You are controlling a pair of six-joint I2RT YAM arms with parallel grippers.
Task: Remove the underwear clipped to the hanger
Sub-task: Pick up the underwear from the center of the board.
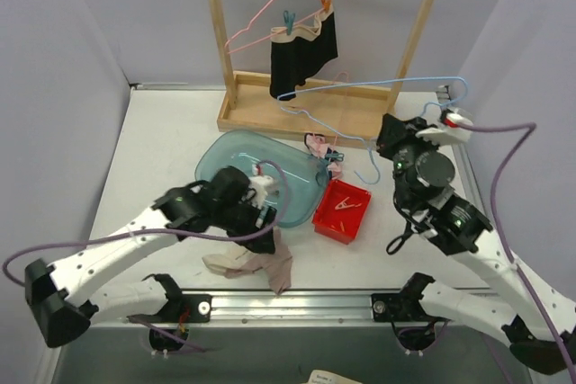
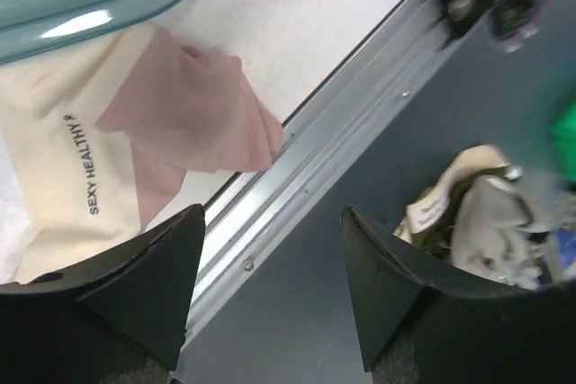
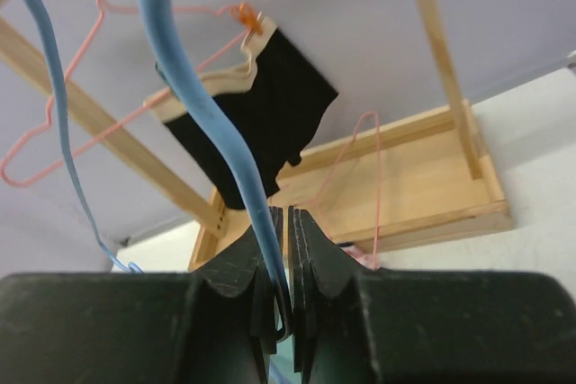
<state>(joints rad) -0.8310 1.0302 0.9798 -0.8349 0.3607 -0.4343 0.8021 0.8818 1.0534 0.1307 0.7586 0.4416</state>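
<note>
Left gripper (image 2: 270, 215): released. Two dark wedge-shaped fingers are spread wide with nothing between them. It hangs over the near rim of the teal basin (image 1: 216, 161), a shallow, glossy, round-cornered plastic tub.

Touching that near rim lie crumpled pink briefs (image 2: 193, 110). The knit is soft and matte, with a cream panel bearing black printed letters. They are off any hanger.

Right gripper (image 3: 286, 249): clenched on the blue hanger (image 3: 162, 6), a thin, smooth coated wire pinched between flat ribbed pads. It is raised to the right of the basin, and the wire loops out above the table beyond the basin.

Beyond the basin stands a wooden rack (image 1: 216, 33) made of pale square bars on a tray-like base. From it hangs a pink hanger (image 1: 256, 24), also wire, holding black briefs (image 1: 304, 51). Their beige waistband is pinned by a blue clothespin (image 1: 288, 20) and an orange clothespin (image 1: 326, 2).

At the basin's far right corner lies a small pink bundle (image 1: 317, 144) with dark trim. Just right of the basin sits a square red tray (image 1: 328, 222) of hard plastic.
</note>
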